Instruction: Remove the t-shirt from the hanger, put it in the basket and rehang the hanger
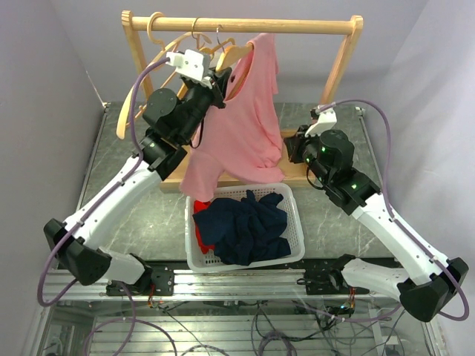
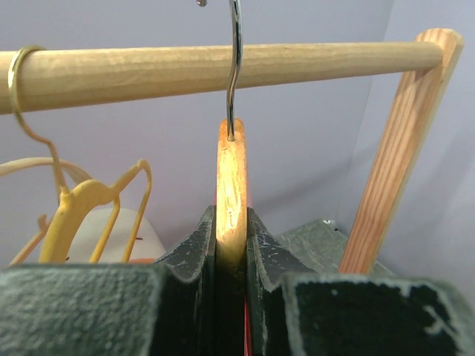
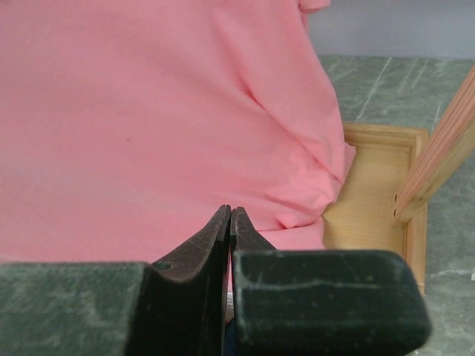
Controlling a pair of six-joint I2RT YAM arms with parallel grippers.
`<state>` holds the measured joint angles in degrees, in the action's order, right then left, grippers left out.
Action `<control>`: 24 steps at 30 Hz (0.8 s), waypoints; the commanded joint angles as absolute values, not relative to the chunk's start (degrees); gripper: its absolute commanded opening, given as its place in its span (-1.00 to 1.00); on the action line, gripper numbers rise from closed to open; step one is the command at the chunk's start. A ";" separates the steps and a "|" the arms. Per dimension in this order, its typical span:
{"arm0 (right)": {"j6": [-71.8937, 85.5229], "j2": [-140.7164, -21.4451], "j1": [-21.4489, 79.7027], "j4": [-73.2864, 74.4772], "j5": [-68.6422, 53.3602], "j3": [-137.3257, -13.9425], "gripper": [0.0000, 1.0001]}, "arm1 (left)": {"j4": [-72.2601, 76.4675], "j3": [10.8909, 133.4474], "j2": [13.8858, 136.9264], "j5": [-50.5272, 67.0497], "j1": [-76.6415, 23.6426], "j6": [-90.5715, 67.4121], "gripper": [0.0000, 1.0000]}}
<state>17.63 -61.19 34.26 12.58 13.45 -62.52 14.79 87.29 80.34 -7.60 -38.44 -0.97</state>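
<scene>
left arm [image 1: 111, 200] and right arm [image 1: 393, 222]: white links, black joints, lilac cables [image 1: 385, 159]; green lights [image 1: 324, 149] at 3 o'clock.

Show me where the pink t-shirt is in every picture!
Top external: the pink t-shirt hangs in the upper middle, above the white basket.
Left wrist: nearly hidden; only a thin reddish edge shows beside the wooden hanger, bottom middle.
Right wrist: it fills the left and middle of the picture.
Shared landmark: the wooden rack, seen in all three views.
</scene>
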 commanded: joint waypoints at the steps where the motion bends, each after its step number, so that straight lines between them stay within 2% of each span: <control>1: 19.44 -60.39 34.46 10.77 15.22 -61.51 -0.91 | 19.33 83.62 75.03 -6.25 -38.14 -0.02 -0.86; 4: 20.63 -60.72 34.51 11.27 17.27 -61.50 -0.76 | 17.70 81.46 72.90 -5.46 -38.12 -0.76 -0.86; 8: 21.34 -60.66 34.52 11.40 18.97 -60.68 -0.69 | 13.20 79.54 69.60 -3.77 -38.14 -3.63 -0.86; 10: 20.55 -59.27 34.53 9.03 19.08 -58.21 -0.73 | 11.40 77.18 67.07 -1.94 -38.13 -5.88 -0.86; 13: 18.18 -55.41 34.50 3.73 14.91 -53.42 -0.51 | 12.16 72.05 62.35 0.75 -38.22 -9.54 -0.86; 16: 17.59 -55.00 34.49 3.48 12.09 -54.08 -0.49 | 11.68 68.18 59.04 2.28 -38.23 -11.40 -0.86; 21: 19.17 -57.92 36.17 3.98 10.46 -57.13 -0.24 | 11.57 65.37 56.76 6.54 -39.38 -16.13 -0.86; 24: 17.46 -58.90 42.59 1.00 18.36 -58.77 0.09 | 11.16 64.24 56.47 5.71 -42.03 -16.61 -0.86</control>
<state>19.05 -57.67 36.45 5.52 13.06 -55.79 7.66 65.08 57.67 2.48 -39.57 -13.32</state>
